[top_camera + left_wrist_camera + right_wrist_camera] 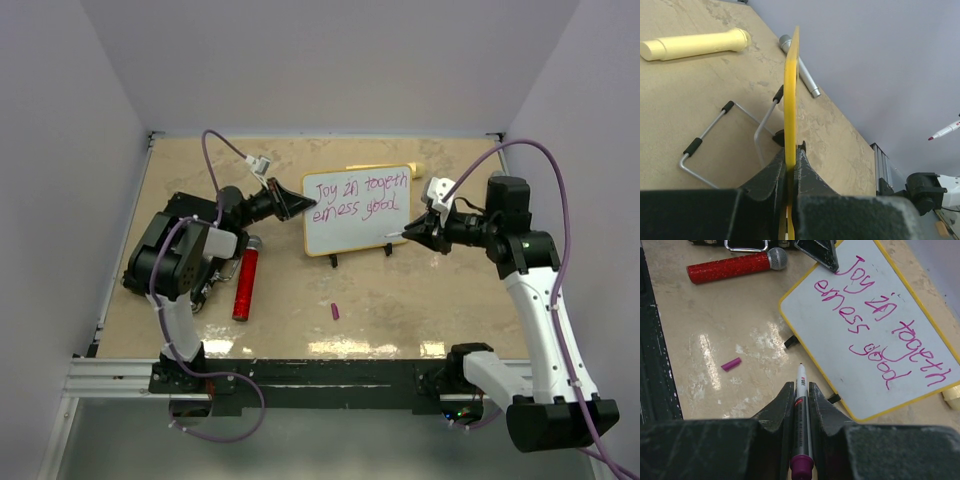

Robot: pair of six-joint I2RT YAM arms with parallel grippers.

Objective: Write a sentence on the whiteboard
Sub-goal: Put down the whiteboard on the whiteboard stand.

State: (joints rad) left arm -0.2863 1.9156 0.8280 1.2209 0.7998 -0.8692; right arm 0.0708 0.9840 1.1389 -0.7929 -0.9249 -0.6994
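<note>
Left wrist only — yellow edge of whiteboard (pixel 791 90) clenched in left tool (pixel 791 155); marker (pixel 802 415) clenched in right tool (pixel 800 387).

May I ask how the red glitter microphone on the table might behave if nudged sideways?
It would probably roll: the red microphone is a round cylinder lying on its side on the smooth table. Its glittery body looks rough, so it is likely not slippery to grip. It seems rigid.
</note>
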